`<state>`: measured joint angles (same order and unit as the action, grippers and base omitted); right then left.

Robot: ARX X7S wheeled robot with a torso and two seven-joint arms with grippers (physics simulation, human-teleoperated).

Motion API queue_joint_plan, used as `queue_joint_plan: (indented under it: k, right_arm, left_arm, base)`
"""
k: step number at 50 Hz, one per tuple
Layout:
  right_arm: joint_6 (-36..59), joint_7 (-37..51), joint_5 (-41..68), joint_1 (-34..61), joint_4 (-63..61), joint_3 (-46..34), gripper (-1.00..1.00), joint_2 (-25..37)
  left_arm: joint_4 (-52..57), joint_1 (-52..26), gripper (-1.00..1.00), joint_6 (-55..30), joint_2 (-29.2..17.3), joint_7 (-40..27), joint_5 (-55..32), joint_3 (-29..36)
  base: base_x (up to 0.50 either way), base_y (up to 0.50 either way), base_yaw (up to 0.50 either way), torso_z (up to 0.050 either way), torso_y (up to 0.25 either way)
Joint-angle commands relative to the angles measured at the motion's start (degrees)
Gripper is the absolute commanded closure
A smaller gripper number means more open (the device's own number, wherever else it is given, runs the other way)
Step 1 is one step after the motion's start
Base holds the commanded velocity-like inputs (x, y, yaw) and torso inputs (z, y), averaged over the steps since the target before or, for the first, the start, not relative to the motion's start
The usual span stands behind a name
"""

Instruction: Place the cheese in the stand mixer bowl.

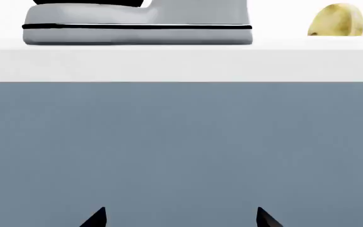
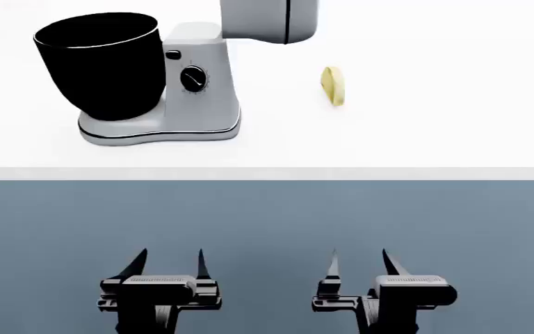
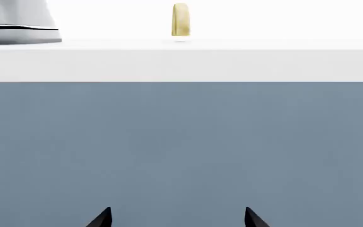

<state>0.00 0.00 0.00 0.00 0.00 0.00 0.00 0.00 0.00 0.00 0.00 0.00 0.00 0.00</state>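
Observation:
The cheese is a thin pale yellow slice standing on edge on the white counter, right of the mixer; it also shows as the cheese and edge-on as the cheese. The stand mixer bowl, glossy black, sits on the grey mixer's base at the counter's left. My left gripper and right gripper both hang open and empty in front of the counter, below its top. In the wrist views the left gripper and right gripper show only dark fingertips spread apart.
The light grey mixer body with a black dial and raised head stands right of the bowl. The counter's front edge runs across, above a blue-grey cabinet face. The mixer base shows in the left wrist view.

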Motion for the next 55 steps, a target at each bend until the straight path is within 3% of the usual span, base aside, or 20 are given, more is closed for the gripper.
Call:
queue_joint_plan:
  k: [1, 3, 5, 6, 7, 14, 19, 20, 21, 23, 26, 28, 32, 35, 39, 55]
  right_arm:
    - [2.3, 1.2, -1.5, -1.3, -6.0, -1.6, -1.0, 1.7]
    - [7.5, 1.0, -1.6, -1.5, -13.5, -1.5, -1.0, 2.9]
    - [21.3, -0.8, 2.7, 1.7, -26.0, 0.8, -1.0, 4.2]
    - [22.8, -0.7, 2.6, 2.4, -27.2, 0.8, -1.0, 4.6]
    - [29.0, -0.8, 3.6, 5.3, -31.1, 1.7, -1.0, 5.5]
    - [46.4, -0.6, 4.2, 17.6, -40.5, 3.2, -1.0, 9.0]
    - [53.6, -1.1, 5.8, 23.5, -44.1, 4.9, -1.0, 10.1]
    - [55.5, -1.2, 6.1, 25.2, -45.0, 5.2, -1.0, 10.4]
    - [56.8, -1.2, 6.3, 26.5, -45.5, 5.3, -1.0, 10.7]
    - [57.5, -1.4, 6.8, 27.6, -45.2, 5.8, -1.0, 10.7]
    - [58.1, -1.8, 8.2, 29.5, -43.1, 7.4, -1.0, 9.5]
    - [58.5, -2.0, 8.6, 30.6, -42.2, 7.2, -1.0, 9.5]
    - [57.9, -2.3, 8.9, 33.0, -37.6, 6.5, -1.0, 9.4]
    - [57.2, -2.0, 8.4, 35.5, -33.9, 5.1, -1.0, 9.4]
    - [58.2, -2.0, 9.5, 38.3, -31.9, 5.9, -1.0, 8.5]
    - [57.3, -1.6, 10.4, 38.0, -29.1, 6.3, -1.0, 8.4]
  left_arm:
    - [8.6, -0.1, -1.0, -7.4, -1.3, -1.4, -0.7, 0.2]
    - [16.6, -1.9, -1.0, -16.1, -2.0, -2.2, -2.5, -1.1]
    - [33.8, -5.7, -1.0, -31.2, -4.5, -1.4, -2.2, -1.4]
    - [36.2, -6.5, -1.0, -33.0, -5.1, -1.8, -1.3, -1.0]
    - [42.1, -10.0, -1.0, -40.6, -5.7, -1.6, -2.3, -2.1]
    - [53.5, -22.1, -1.0, -60.6, -8.7, 0.2, -6.0, -5.0]
    - [58.7, -31.1, -1.0, -72.8, -9.9, 1.1, -7.9, -8.7]
    - [59.9, -33.8, -1.0, -75.6, -10.6, 0.7, -9.0, -9.5]
    - [60.0, -36.5, -1.0, -77.9, -12.4, -2.8, -15.5, -12.1]
    - [60.0, -38.5, -1.0, -79.2, -18.4, -17.8, -32.7, -17.6]
    - [59.4, -45.6, -1.0, -79.4, -31.4, -43.6, -58.5, -29.1]
    - [58.9, -45.4, -1.0, -76.3, -36.7, -59.0, -75.7, -30.5]
    - [59.7, -46.5, -1.0, -70.4, -49.1, -69.4, -108.1, -33.2]
    - [59.1, -42.5, -1.0, -69.6, -53.3, -71.7, -113.2, -42.3]
    - [58.5, -41.2, -1.0, -69.3, -56.3, -72.9, -117.1, -48.3]
    - [58.4, -40.9, -1.0, -70.6, -54.6, -73.0, -117.9, -49.7]
  base:
    - [0.0, 0.0, 0.0, 0.0, 0.0]
    - [0.0, 0.0, 0.0, 0.0, 0.0]
    - [0.0, 0.0, 0.0, 0.0, 0.0]
    - [0.0, 0.0, 0.0, 0.0, 0.0]
    - [0.0, 0.0, 0.0, 0.0, 0.0]
    - [0.0, 0.0, 0.0, 0.0, 0.0]
    - [0.0, 0.0, 0.0, 0.0, 0.0]
    - [0.0, 0.0, 0.0, 0.0, 0.0]
    - [0.0, 0.0, 0.0, 0.0, 0.0]
    - [0.0, 0.0, 0.0, 0.0, 0.0]
    - [0.0, 0.0, 0.0, 0.0, 0.0]
    - [0.0, 0.0, 0.0, 0.0, 0.0]
    - [0.0, 0.0, 0.0, 0.0, 0.0]
    - [0.0, 0.0, 0.0, 0.0, 0.0]
    - [0.0, 0.12, 0.0, 0.0, 0.0]
    - [0.0, 0.5, 0.0, 0.0, 0.0]
